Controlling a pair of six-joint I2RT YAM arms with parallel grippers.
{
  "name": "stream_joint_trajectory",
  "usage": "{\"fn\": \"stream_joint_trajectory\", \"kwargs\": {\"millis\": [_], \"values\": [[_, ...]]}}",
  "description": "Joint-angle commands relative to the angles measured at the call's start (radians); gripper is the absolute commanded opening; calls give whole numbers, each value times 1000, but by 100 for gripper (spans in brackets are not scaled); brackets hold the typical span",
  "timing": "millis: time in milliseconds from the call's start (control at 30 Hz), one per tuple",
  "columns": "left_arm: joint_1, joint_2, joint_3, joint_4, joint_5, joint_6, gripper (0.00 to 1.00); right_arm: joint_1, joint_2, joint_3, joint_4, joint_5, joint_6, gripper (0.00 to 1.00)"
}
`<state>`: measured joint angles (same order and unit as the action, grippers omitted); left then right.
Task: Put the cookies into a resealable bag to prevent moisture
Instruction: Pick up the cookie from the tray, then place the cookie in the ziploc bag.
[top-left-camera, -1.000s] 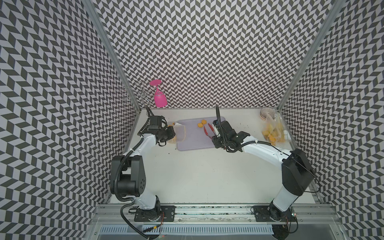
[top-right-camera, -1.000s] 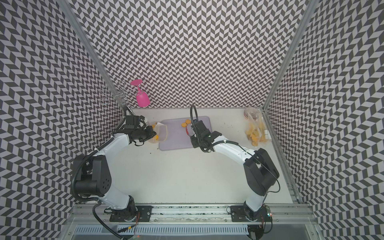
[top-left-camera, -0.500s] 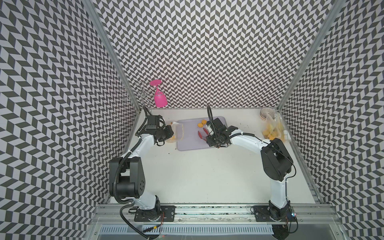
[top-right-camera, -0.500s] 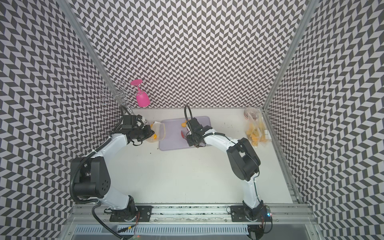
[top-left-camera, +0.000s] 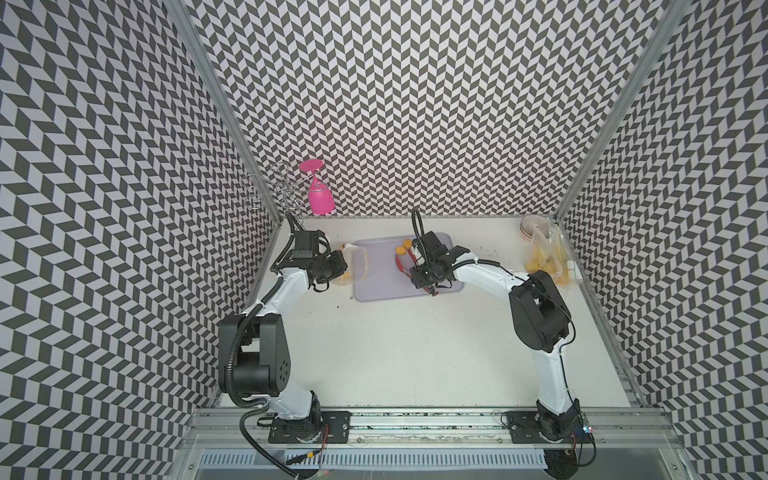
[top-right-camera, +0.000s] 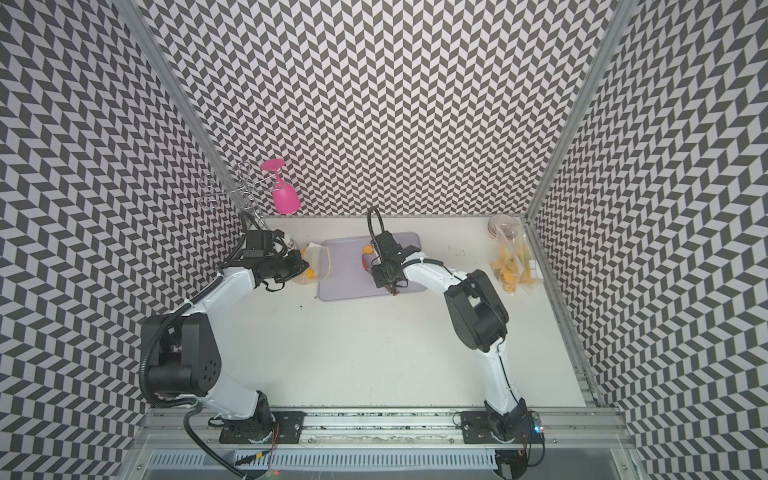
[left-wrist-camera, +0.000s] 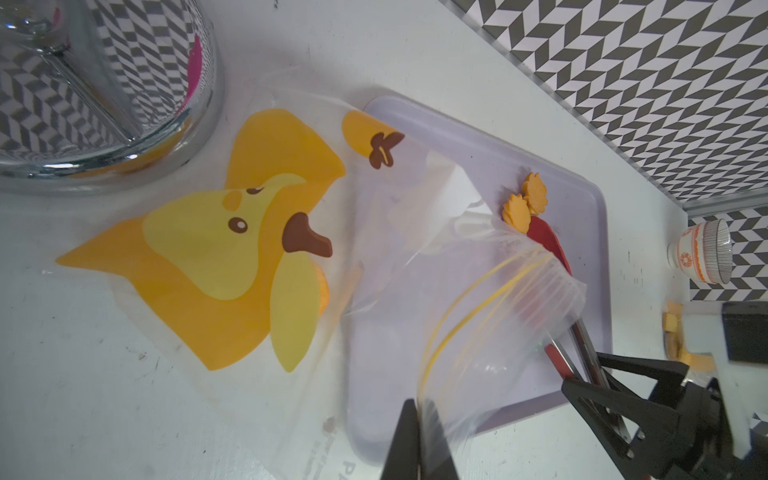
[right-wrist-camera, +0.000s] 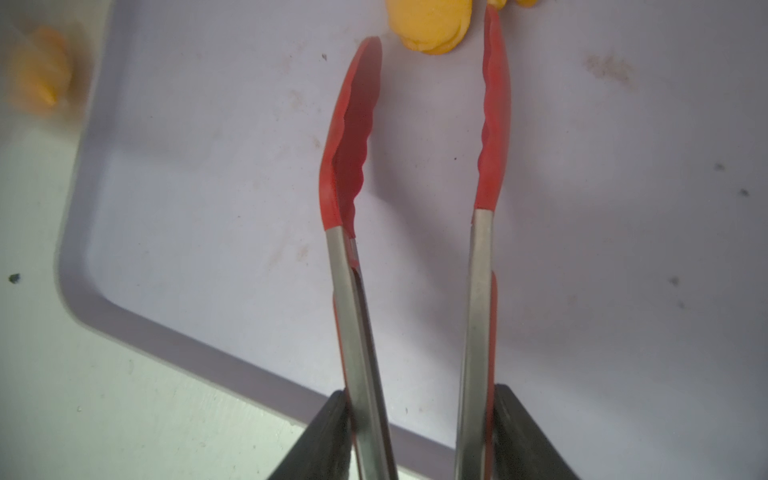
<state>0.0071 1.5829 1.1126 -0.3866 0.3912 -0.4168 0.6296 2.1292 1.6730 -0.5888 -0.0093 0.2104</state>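
On the white tabletop (top-left-camera: 415, 353), the right gripper (right-wrist-camera: 419, 415) presses its black fingers (right-wrist-camera: 328, 436) against the outsides of the steel handles of a pair of red-tipped metal tongs (right-wrist-camera: 353, 291). It holds them over the flat lavender plastic tray (top-left-camera: 382, 286) with the two red tips apart. Just beyond the gap between those tips, the cookies (left-wrist-camera: 525, 201), two scalloped yellow-orange rounds, lie side by side on the tray's far part. In both top views they show just beside the tongs' tips. To the tray's left, the left gripper (left-wrist-camera: 419, 409) is closed tight on the rim of a clear resealable bag (left-wrist-camera: 478, 332) printed with a yellow-orange cartoon animal, and the bag's mouth overlaps the tray's edge. An orange round shows through the bag by the print. Against the right wall lies another clear bag of yellow pieces (top-left-camera: 544, 257), with stacked patterned bowls (top-left-camera: 532, 226) in the far corner. A pink goblet (top-left-camera: 320, 199) hangs upside down from a wire rack (top-left-camera: 278, 187) at the far left.
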Motion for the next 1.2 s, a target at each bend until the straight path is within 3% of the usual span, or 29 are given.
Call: {"fn": "stream_joint_trajectory", "kwargs": {"millis": [0,267,467,700,900,1167], "values": [[4,-26,-11,16,13,1,0,-7,33,60,12,-3,-6,52],[2,-24,-13,17,16,1,0,-11,109,159,-25,-16,-25,50],[0,-22,-13,18,20,3,0,-11,94,157,-29,-18,-32,42],[-30,-19,-11,26,42,13,0,-10,-35,63,-13,-12,-33,37],[-66,-8,-2,23,51,19,0,2,-234,-129,54,11,-43,33],[-74,3,2,23,65,19,0,70,-436,-255,74,25,-112,32]]}}
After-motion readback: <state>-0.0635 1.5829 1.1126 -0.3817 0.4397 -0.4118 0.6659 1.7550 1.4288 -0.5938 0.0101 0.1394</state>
